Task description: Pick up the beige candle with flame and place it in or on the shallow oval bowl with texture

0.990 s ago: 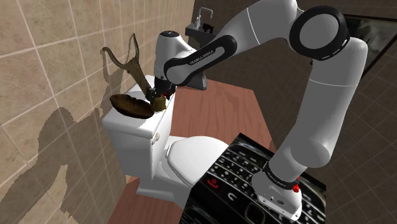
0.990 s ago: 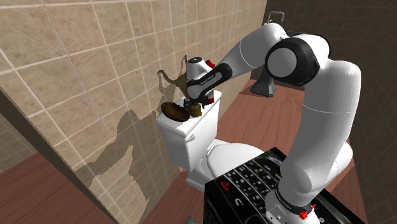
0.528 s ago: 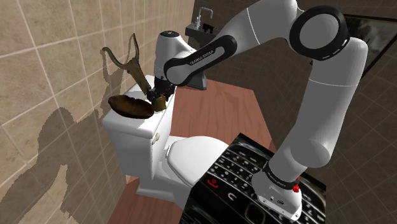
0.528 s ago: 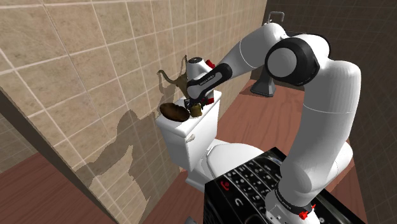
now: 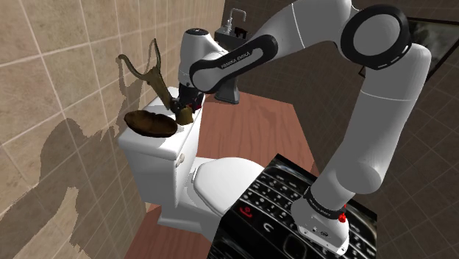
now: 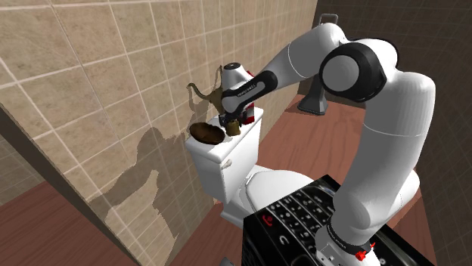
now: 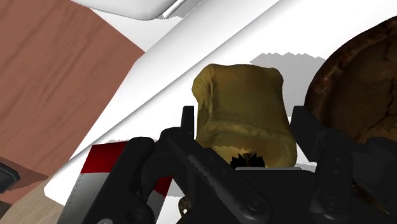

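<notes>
Olive-beige candle (image 7: 245, 118) sits clasped between our jaws, over the white toilet tank (image 5: 158, 156), just beside the dark brown bowl (image 5: 151, 123). We judge the grasp done; carrying it over and the release remain. Against half a second ago, the arm (image 5: 382, 96) has risen a little

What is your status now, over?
Gripper shut on the olive-beige candle. Dark brown oval bowl close beside, on the toilet tank lid. Nothing between them.

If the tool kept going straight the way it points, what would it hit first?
Probably the white tank lid, met by the candle that the tool clasps, just beside the brown bowl; the gap is unclear.
</notes>
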Motion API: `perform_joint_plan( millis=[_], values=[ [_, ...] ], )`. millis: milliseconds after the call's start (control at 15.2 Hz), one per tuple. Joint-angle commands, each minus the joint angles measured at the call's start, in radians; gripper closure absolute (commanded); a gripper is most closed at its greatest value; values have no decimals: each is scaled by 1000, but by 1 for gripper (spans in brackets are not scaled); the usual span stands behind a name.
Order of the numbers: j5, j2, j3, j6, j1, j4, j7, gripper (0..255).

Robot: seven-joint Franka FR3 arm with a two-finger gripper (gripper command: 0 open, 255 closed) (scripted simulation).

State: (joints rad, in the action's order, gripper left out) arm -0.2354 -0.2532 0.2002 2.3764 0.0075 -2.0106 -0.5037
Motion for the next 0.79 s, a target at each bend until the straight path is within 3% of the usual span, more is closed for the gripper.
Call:
perform_joint_plan(
  millis=[0,726],
  values=[
    [8,12,2,-23,-2,12,8,255],
    [46,81,13,-152,-7,76,45,255]
  ],
)
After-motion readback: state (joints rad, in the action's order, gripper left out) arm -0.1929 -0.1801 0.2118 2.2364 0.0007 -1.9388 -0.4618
